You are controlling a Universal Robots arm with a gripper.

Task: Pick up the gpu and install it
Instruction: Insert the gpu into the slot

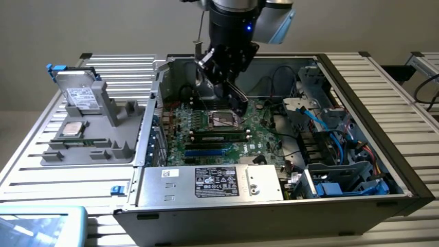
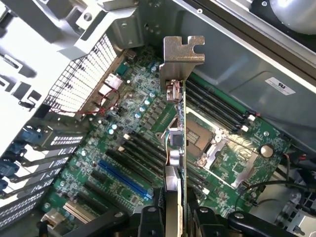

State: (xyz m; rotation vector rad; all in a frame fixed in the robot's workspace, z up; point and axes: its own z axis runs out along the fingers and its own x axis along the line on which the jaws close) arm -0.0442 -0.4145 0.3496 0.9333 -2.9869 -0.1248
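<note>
My gripper (image 1: 221,69) hangs inside the open computer case (image 1: 357,67), above the green motherboard (image 1: 260,146). It is shut on the gpu (image 1: 235,100), which I hold on edge. In the wrist view the gpu (image 2: 180,59) runs edge-on away from the gripper (image 2: 174,217), silver bracket at the far end and thin green board between the black fingers (image 2: 149,219). The card floats over the motherboard (image 2: 133,128), near the CPU socket (image 2: 207,136) and apart from the blue slot (image 2: 123,177). It touches nothing below.
A grey fixture (image 1: 89,144) at the exterior view's left holds a hard drive (image 1: 81,95) and a chip (image 1: 72,128). The power supply (image 1: 213,182) fills the case front. A drive cage and cables (image 1: 336,154) crowd the right. A memory stick (image 1: 219,136) sits on the board.
</note>
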